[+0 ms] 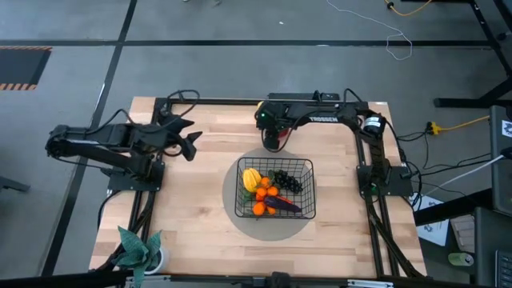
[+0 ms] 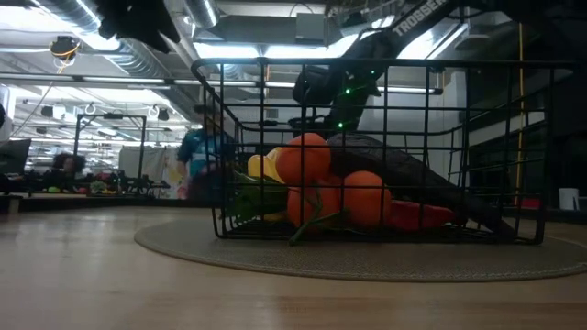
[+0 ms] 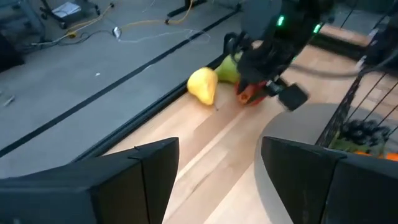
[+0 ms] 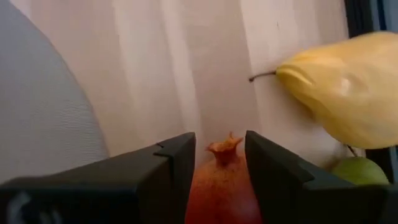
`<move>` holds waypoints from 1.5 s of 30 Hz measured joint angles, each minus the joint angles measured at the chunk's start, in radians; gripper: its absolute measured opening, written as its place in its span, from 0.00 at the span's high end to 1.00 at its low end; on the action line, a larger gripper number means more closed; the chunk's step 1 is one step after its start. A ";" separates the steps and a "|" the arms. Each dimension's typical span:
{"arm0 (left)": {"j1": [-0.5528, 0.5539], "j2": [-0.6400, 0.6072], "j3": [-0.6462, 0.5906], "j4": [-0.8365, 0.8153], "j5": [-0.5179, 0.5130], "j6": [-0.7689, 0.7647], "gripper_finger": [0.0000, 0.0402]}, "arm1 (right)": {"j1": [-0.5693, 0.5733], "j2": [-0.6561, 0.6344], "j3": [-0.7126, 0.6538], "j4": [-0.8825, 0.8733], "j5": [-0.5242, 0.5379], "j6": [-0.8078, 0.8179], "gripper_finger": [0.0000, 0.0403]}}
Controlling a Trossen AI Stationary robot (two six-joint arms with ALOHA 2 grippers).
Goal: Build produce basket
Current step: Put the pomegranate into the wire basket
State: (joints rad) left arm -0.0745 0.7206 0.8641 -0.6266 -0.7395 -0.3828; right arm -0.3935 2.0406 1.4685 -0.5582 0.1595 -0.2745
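Reaching for a red pomegranate (image 4: 222, 180): the right hand (image 4: 217, 163) is down at the far edge of the table (image 1: 200, 208), its two fingers part open just above the fruit, whose crown points forward between them.

Beside it on the table: a yellow pear (image 4: 339, 106) and a green fruit (image 4: 359, 171), close to the pomegranate, both outside the basket.

Basket (image 1: 308, 170): black wire mesh, on a round grey mat (image 1: 232, 212) at mid-table, near the right hand. Contents: oranges (image 2: 303, 158), a yellow ridged fruit (image 1: 252, 178), dark grapes (image 1: 286, 181), an eggplant (image 1: 290, 206), green and red items not told apart.

Left hand (image 3: 211, 171): open, empty, raised over the table's left side, well apart from the basket.

Step in hand, by judgement: picking up the pomegranate. Next move calls for a grip on the fruit, a lift clear of the pear, a short carry over the basket rim, and release above the pile. Pear and green fruit remain.
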 joint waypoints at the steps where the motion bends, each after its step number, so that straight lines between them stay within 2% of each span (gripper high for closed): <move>1: -0.003 -0.018 -0.017 0.017 0.000 0.000 0.46 | 0.001 0.004 0.000 0.000 0.031 -0.001 0.64; 4: -0.009 -0.061 -0.063 0.040 0.000 0.000 0.46 | 0.000 0.013 0.000 -0.010 0.082 -0.001 0.64; 8: -0.016 -0.091 -0.115 0.062 0.001 -0.001 0.46 | 0.000 0.015 0.000 -0.064 0.086 -0.004 0.64; 16: -0.020 -0.105 -0.116 0.081 0.001 0.000 0.46 | 0.000 0.016 0.000 -0.104 0.086 0.003 0.66; 22: -0.020 -0.105 -0.116 0.083 0.001 0.000 0.46 | 0.000 0.016 0.000 -0.160 0.086 0.030 0.79; 28: -0.020 -0.105 -0.116 0.083 0.001 0.000 0.46 | 0.000 0.016 0.000 -0.182 0.109 0.060 0.98; 36: -0.020 -0.105 -0.115 0.082 0.001 0.000 0.46 | 0.024 0.012 0.010 -0.212 0.161 0.058 1.00; 45: -0.020 -0.105 -0.115 0.082 0.001 0.000 0.46 | 0.100 0.010 0.203 -0.381 0.162 0.075 1.00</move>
State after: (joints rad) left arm -0.0944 0.6155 0.7486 -0.5449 -0.7383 -0.3824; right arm -0.2930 2.0506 1.6711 -0.9388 0.3220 -0.1992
